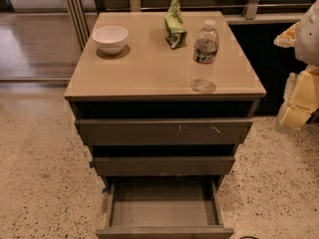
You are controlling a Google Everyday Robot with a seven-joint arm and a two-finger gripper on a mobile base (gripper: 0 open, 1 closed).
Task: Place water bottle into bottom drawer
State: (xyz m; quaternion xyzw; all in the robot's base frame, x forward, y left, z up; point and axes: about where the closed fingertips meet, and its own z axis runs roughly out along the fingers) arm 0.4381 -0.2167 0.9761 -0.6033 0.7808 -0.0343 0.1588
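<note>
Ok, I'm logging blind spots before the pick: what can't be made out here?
All in the camera view:
- tool: right of the cabinet, cut off by the right edge.
- bottom drawer: open, its front cut by the lower edge.
- upper two drawers: insides dark, hidden under the cabinet top.
- water bottle: label text too small to read.

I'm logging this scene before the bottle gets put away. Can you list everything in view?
water bottle: one, clear with white cap, upright at cabinet top's front right
snack bag: one, green, cabinet top, back, right of centre
bowl: one, white, cabinet top, back left
cabinet: one, tan top, centre
top drawer: one, grey-brown, scratched front, slightly out
middle drawer: one, grey-brown, slightly out
bottom drawer: one, grey inside, pulled well out
floor: speckled pale, around cabinet
gripper: one, cream-yellow, right edge, apart from water bottle
</note>
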